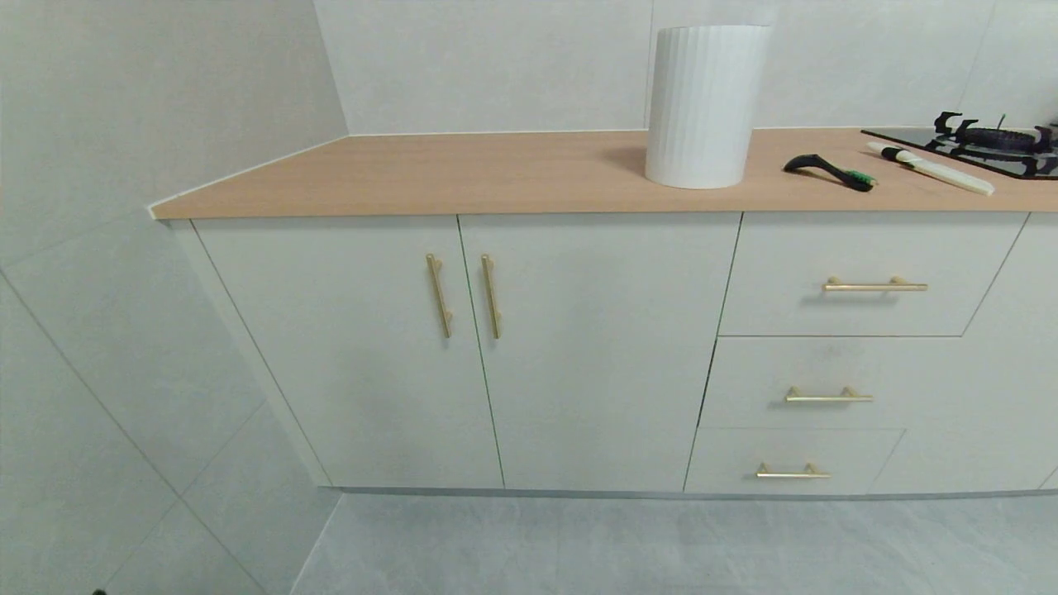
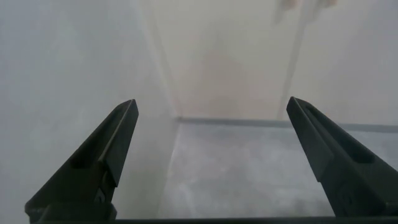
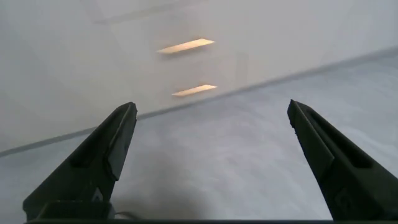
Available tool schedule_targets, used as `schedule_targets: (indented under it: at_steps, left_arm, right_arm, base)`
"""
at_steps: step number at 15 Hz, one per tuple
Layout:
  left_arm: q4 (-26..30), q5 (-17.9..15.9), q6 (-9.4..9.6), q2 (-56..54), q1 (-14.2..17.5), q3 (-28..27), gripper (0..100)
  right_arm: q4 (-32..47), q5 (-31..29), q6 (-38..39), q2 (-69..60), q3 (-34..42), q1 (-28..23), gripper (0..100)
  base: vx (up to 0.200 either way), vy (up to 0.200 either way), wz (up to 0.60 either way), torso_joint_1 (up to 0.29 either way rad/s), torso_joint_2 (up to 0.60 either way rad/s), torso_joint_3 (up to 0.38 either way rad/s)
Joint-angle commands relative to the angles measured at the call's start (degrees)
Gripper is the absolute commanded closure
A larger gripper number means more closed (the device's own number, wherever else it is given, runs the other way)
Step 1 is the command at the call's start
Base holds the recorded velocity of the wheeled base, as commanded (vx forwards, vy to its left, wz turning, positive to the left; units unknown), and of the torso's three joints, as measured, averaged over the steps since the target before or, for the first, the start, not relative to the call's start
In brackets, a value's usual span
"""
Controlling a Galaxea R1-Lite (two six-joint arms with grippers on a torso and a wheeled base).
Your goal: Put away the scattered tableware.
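On the wooden countertop lie a black-handled tool with a green tip and a cream-bladed knife with a dark handle, both to the right of a tall white ribbed container. My left gripper hangs low, open, facing the grey floor and the foot of the cabinet, nothing between its fingers. My right gripper is open too, above the floor near the lower drawers, holding nothing.
Below the counter are two cabinet doors with gold handles and, to the right, three drawers with gold handles. A black gas hob sits at the far right. A tiled wall closes off the left side.
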Motion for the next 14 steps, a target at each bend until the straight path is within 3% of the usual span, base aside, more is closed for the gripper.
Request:
schedule_targets:
  at_steps: [1, 3, 6, 7, 8, 9, 11, 13, 14]
  left_arm:
    - [4.0, -2.2, -0.03, -12.2, 6.8, 3.9, 0]
    - [4.0, -2.5, -0.12, -15.4, 9.9, 6.2, 0]
    - [3.8, -2.9, -0.91, -18.2, 14.5, 6.4, 0]
    - [3.8, -2.9, -0.91, -18.2, 14.5, 6.4, 0]
    - [3.7, -3.2, -4.60, -18.8, 14.4, 6.5, 0]
    - [3.8, -5.4, -4.60, -20.7, 13.3, 6.5, 0]
    - [4.3, -16.8, -4.42, -21.4, 12.8, 6.6, 0]
    - [5.5, -18.5, -3.02, -21.4, 12.8, 6.6, 0]
    - [5.5, -18.6, -3.02, -21.4, 12.8, 6.6, 0]
  right_arm:
    - [0.5, -1.3, -2.7, -12.2, 5.0, -4.8, 0]
    - [0.6, -1.6, -7.2, -18.8, 6.4, -6.2, 0]
    - [0.1, -1.3, -7.5, -21.6, 8.0, -7.7, 0]
    - [0.1, -1.3, -7.5, -21.6, 8.0, -7.7, 0]
    - [-2.5, -1.1, -7.0, -21.6, 11.0, -7.7, 0]
    - [-5.9, -1.0, -7.0, -21.6, 13.9, -7.7, 0]
    - [-18.7, 5.9, -7.6, -21.6, 24.1, -7.7, 0]
    - [-32.7, 13.0, -11.0, -21.6, 32.3, -7.7, 0]
    - [-33.3, 15.0, -11.3, -21.6, 32.5, -7.7, 0]
  base:
    - [0.000, 0.000, 0.00, 0.000, 0.00, 0.000]
    - [0.000, 0.000, 0.00, 0.000, 0.00, 0.000]
    - [0.000, 0.000, 0.00, 0.000, 0.00, 0.000]
    - [0.000, 0.000, 0.00, 0.000, 0.00, 0.000]
    - [0.000, 0.000, 0.00, 0.000, 0.00, 0.000]
    - [0.000, 0.000, 0.00, 0.000, 0.00, 0.000]
    - [0.000, 0.000, 0.00, 0.000, 0.00, 0.000]
    - [0.000, 0.000, 0.00, 0.000, 0.00, 0.000]
    - [0.000, 0.000, 0.00, 0.000, 0.00, 0.000]
